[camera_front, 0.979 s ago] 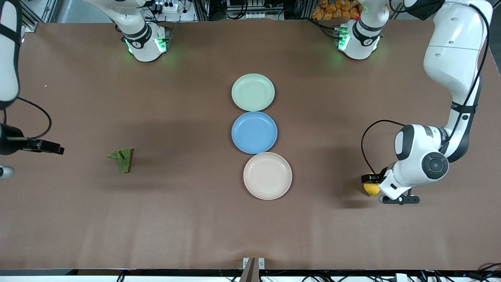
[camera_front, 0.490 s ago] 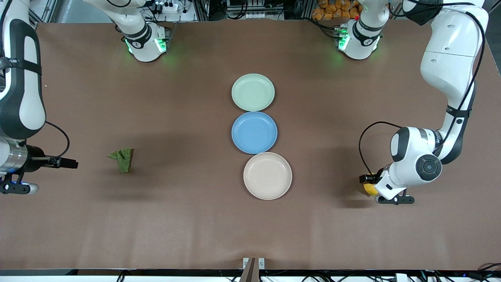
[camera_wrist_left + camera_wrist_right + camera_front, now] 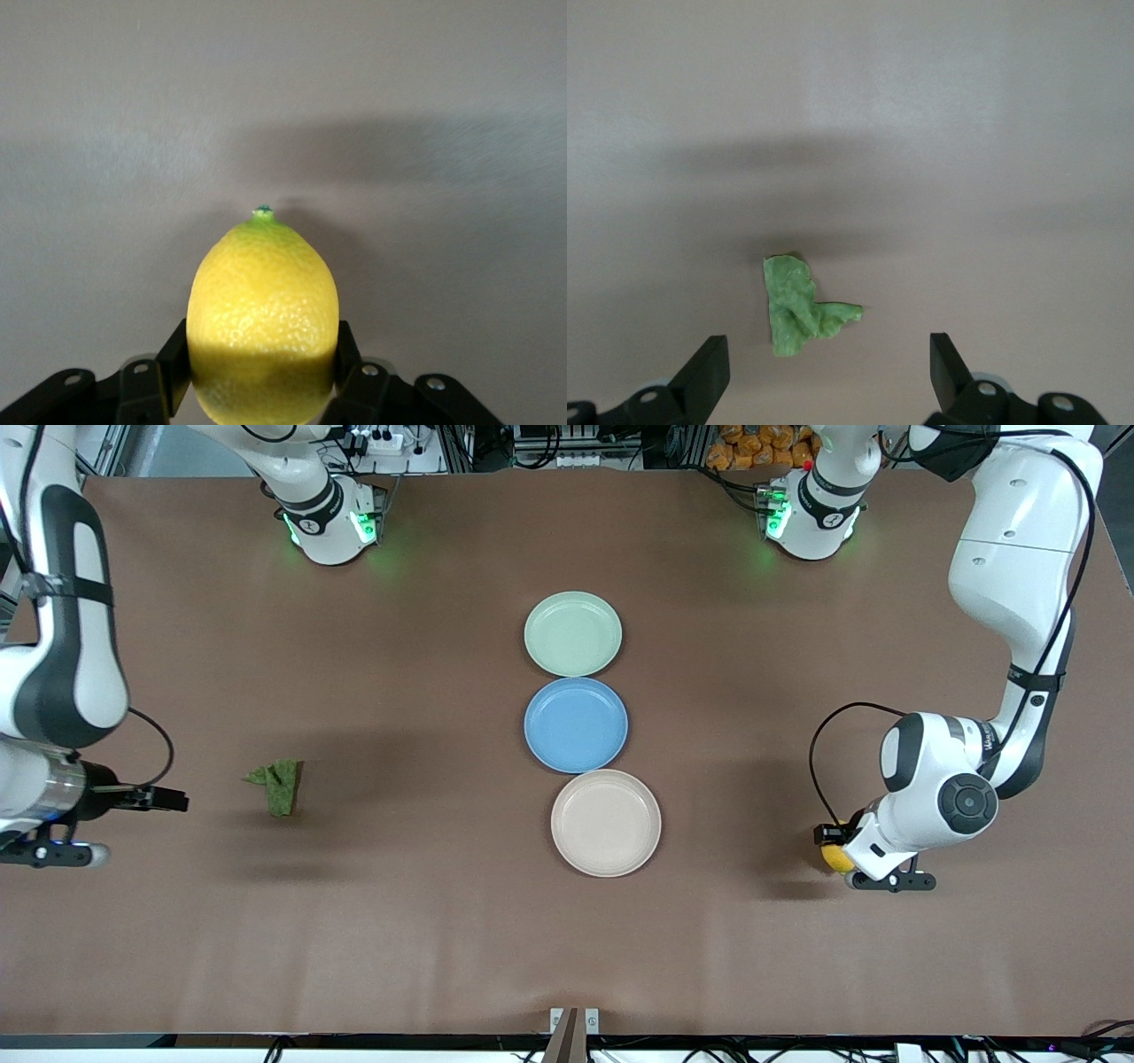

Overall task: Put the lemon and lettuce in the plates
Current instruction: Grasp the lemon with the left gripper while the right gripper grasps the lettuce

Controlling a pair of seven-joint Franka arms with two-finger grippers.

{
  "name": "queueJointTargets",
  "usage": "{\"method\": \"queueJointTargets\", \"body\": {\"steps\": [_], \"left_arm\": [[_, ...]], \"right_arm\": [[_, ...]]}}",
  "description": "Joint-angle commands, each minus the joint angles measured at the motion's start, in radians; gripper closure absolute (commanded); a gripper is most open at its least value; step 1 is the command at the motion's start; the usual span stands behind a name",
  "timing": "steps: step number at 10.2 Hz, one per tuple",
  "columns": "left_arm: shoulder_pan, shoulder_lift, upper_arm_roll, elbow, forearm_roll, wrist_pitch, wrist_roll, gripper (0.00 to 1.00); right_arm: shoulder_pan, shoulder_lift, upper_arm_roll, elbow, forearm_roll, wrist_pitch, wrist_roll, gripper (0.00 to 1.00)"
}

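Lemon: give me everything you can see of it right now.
The lemon is small, oval and bright yellow, with pebbled skin and a tiny green nub at one tip. The left gripper is shut on it, black fingers pressing both sides. It sits low at the brown table, toward the left arm's end, apart from the beige-pink plate. Whether it touches the table is unclear.
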Motion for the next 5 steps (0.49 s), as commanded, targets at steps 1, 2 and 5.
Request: {"method": "queueJointTargets", "body": {"steps": [1, 2, 5], "left_arm": [[-0.063, -0.086, -0.002, 0.0, 0.015, -0.016, -0.022, 1.0], [-0.098, -0.121, -0.004, 0.001, 0.011, -0.032, -0.049, 1.0], [-0.212, -0.137, -0.028, 0.044, -0.018, -0.068, -0.178, 1.0]], "right_arm": [[0.002, -0.021, 0.004, -0.065, -0.015, 0.041, 0.012, 0.0], [0.002, -0.042, 0.006, -0.124, -0.015, 0.102, 0.022, 0.0], [0.014, -0.094, 0.007, -0.313, -0.012, 0.291, 0.036, 0.0]]}}
